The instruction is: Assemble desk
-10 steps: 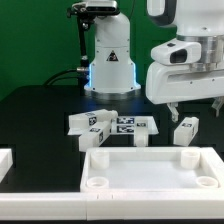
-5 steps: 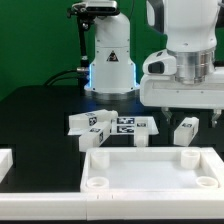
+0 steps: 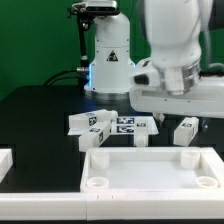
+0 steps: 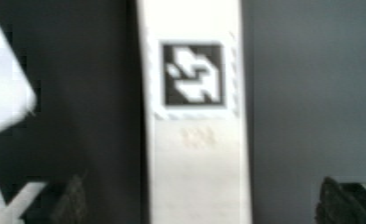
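The desk's big rimmed white panel (image 3: 150, 172) lies at the front of the black table, with round sockets in its corners. Behind it lie white square legs with black-and-white tags: two (image 3: 96, 124) (image 3: 143, 129) towards the exterior view's left, one in the middle and one (image 3: 185, 130) further right. My gripper (image 3: 170, 112) hangs low over these legs, and its hand hides none of them. In the wrist view a long white leg (image 4: 194, 100) with one tag runs lengthwise between the two dark fingers (image 4: 59, 202). My gripper (image 4: 206, 205) is open, and both fingers stand clear of the leg's sides.
The marker board (image 3: 125, 121) lies flat among the legs. The arm's white base (image 3: 110, 60) stands at the back against a green backdrop. A white block (image 3: 5, 160) sits at the exterior view's left edge. Another white part (image 4: 2, 90) shows beside the leg in the wrist view.
The arm has swung towards the exterior view's left and come lower over the legs. The jaws stay wide open, and no part has moved.
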